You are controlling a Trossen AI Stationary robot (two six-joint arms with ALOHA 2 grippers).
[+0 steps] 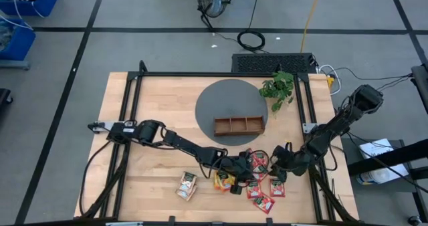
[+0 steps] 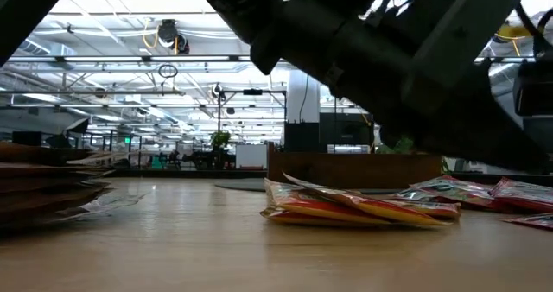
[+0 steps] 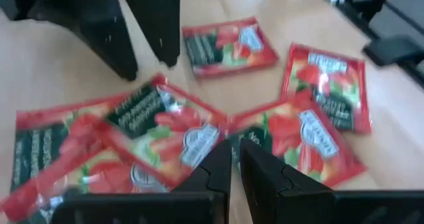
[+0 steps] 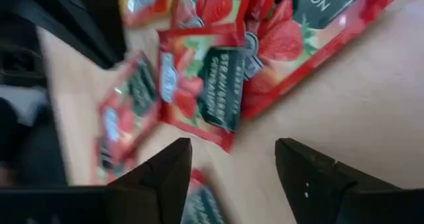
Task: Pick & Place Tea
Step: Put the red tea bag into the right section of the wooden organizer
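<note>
The tea sachets lie on the near right part of the wooden bench [image 1: 154, 105], close to its near edge. The red sachets [image 1: 262, 189] are spread loosely beneath and just near of the two tools; an orange pair [image 1: 224, 180] lies just to their left, and a small stack of pale beige sachets [image 1: 186, 185] lies apart, farther left. Open bench remains across most of the left half and along the far left. The dark round mat [image 1: 231, 100] occupies the middle, with the brown wooden tray [image 1: 239, 126] on its near edge and the green plant [image 1: 279, 87] at its far right. Black rails [image 1: 131, 112] run near-to-far along both sides of the bench.

The left tool [image 3: 235, 161] reaches in from the left, low over overlapping red sachets, its fingers drawn nearly together with only a thin gap and nothing between them. The right tool [image 4: 232, 164] comes in from the right, just beside the left one; its fingers stand well apart above wood and part of a red sachet [image 4: 205, 85], with another just ahead. The two arms crowd the same patch.

The sachets lie flat at mixed angles, with no common axis; several overlap at their corners. In the low view the orange stack [image 2: 359, 207] lies in front of the tray.
</note>
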